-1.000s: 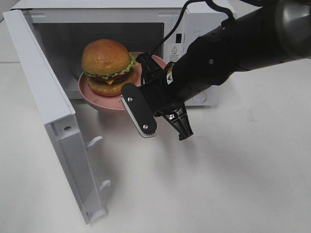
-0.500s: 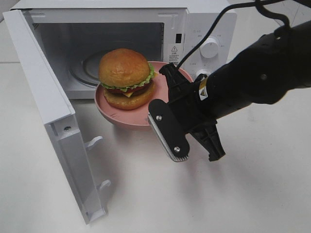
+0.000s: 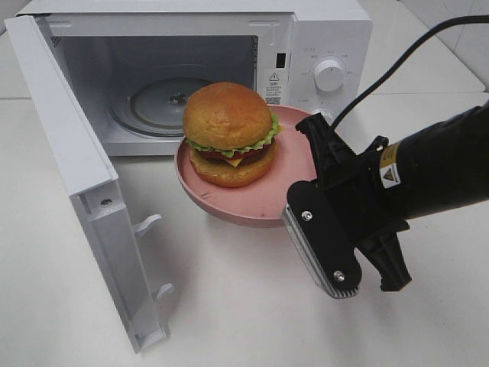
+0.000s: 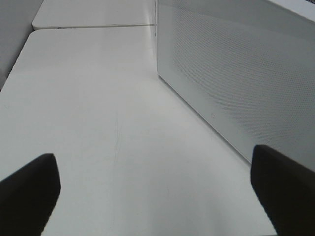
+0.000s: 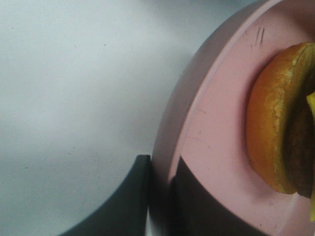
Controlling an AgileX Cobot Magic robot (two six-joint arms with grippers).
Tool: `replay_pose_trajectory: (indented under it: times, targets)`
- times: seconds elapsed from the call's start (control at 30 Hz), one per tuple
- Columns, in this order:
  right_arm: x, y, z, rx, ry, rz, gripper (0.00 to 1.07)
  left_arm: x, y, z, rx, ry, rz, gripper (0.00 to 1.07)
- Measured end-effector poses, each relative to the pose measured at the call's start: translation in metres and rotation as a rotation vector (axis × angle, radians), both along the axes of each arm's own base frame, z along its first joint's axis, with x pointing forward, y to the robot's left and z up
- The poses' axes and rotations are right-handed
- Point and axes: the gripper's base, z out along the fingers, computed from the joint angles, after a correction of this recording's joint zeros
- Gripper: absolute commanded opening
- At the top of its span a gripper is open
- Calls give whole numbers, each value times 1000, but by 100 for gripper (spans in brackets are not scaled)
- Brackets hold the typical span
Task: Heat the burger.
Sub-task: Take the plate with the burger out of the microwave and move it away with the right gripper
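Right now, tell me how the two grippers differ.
The right gripper is shut on the rim of the pink plate that carries the burger; the left gripper is open and holds nothing. The right works before the open microwave; the left sits beside its wall. Both have dark fingers.

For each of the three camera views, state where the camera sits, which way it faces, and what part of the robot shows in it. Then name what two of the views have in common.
Exterior high: mounted above, looking down at the open microwave, burger on the plate, and table; right arm and right gripper show.
Left wrist: high over the table, facing along the microwave's side; the left gripper's open fingertips show.
Right wrist: close at the plate's rim; dark fingers clamp it.
Shared: exterior and right wrist both show burger and plate.
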Motion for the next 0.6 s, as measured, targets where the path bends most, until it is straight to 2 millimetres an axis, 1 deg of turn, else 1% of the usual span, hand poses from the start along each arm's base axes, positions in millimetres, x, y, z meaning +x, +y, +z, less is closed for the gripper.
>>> replay_pose_trajectory:
  times: [0.07, 0.1, 0.13, 0.17, 0.23, 0.27, 0.33, 0.43, 0.47, 0.53, 0.6]
  targets:
    - [-9, -7, 1, 8, -1, -7, 1, 0, 0, 0, 0, 0, 0, 103]
    - [-9, -7, 1, 8, -1, -7, 1, 0, 0, 0, 0, 0, 0, 103]
    - [-16, -13, 1, 11, -1, -10, 1, 0, 0, 0, 0, 0, 0, 103]
    - [-16, -13, 1, 11, -1, -10, 1, 0, 0, 0, 0, 0, 0, 103]
    - [-24, -20, 2, 26, 9, -35, 1, 0, 0, 0, 0, 0, 0, 103]
    - [-24, -20, 2, 26, 9, -35, 1, 0, 0, 0, 0, 0, 0, 103]
    - [-35, -29, 5, 33, 17, -54, 1, 0, 0, 0, 0, 0, 0, 103]
    - [-38, -31, 5, 32, 19, -55, 1, 0, 0, 0, 0, 0, 0, 103]
    - [-44, -37, 6, 24, 26, -61, 1, 0, 0, 0, 0, 0, 0, 103]
    - [-46, -39, 7, 27, 26, -68, 1, 0, 0, 0, 0, 0, 0, 103]
    - [-55, -49, 11, 27, 22, -102, 2, 0, 0, 0, 0, 0, 0, 103]
